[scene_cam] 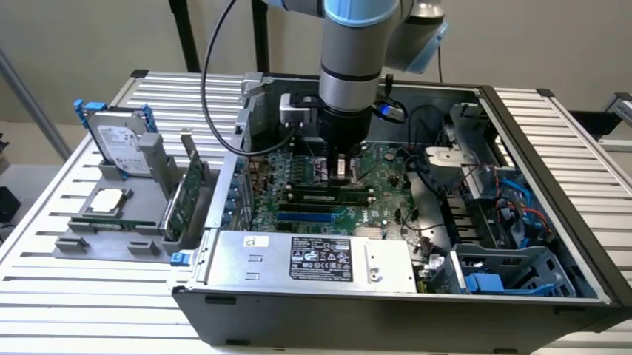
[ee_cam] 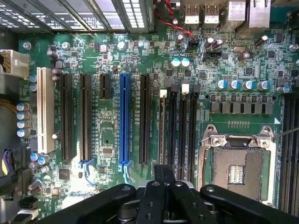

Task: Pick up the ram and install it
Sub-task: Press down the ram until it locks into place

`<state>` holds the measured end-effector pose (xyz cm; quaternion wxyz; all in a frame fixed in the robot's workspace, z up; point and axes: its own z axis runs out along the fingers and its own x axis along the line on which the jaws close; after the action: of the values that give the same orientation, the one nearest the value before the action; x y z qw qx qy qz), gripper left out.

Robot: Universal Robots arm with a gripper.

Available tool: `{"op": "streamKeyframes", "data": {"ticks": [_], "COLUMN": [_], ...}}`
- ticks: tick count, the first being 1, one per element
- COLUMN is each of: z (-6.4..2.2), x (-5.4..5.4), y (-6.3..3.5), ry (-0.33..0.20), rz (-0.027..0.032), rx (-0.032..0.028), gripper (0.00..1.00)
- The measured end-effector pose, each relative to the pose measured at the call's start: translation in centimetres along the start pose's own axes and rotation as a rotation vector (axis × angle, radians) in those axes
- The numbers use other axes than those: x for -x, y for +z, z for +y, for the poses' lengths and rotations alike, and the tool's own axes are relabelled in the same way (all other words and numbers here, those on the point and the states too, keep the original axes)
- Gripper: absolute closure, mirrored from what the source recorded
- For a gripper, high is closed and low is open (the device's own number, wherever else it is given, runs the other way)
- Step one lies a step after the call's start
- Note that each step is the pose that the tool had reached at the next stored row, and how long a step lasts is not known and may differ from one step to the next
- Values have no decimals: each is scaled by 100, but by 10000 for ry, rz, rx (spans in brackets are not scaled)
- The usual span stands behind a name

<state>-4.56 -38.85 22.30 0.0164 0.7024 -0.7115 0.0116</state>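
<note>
The slatted tabletop (scene_cam: 59,259) carries an open case (scene_cam: 395,314), its side off, so the board (scene_cam: 390,166) lies free from above and is walled on all four sides. The arm (scene_cam: 351,66) comes straight down into that opening, near the case's far wall. A silver power box (scene_cam: 306,259) fills the near edge, and loose cables (scene_cam: 513,200) crowd the exterior view's right. At the exterior view's left, outside the case, a grey rack (scene_cam: 99,237) holds a drive (scene_cam: 118,140), a card (scene_cam: 188,194) and a chip (scene_cam: 106,201).

The wrist view adds the board's detail: a blue slot (ee_cam: 124,121), black slots either side of it and an open socket (ee_cam: 240,165).

The ram (scene_cam: 331,196) stands on edge in a slot, a few rows on from the blue one. The tool (scene_cam: 343,171) hangs just above the board, its fingertips touching the ram's top edge. In the wrist view its fingers (ee_cam: 158,179) are clenched together with nothing seen between them.
</note>
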Motion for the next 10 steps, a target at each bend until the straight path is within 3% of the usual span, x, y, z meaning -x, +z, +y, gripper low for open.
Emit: {"op": "streamKeyframes", "data": {"ticks": [2,6,10], "z": [1,2,2], "x": [-1,-8,-9], "y": [-40,-220,-245], "ry": [1,1,1], "rz": [-18,-13,-15], "rx": [-7,-6,-7], "gripper": [100,100,100]}}
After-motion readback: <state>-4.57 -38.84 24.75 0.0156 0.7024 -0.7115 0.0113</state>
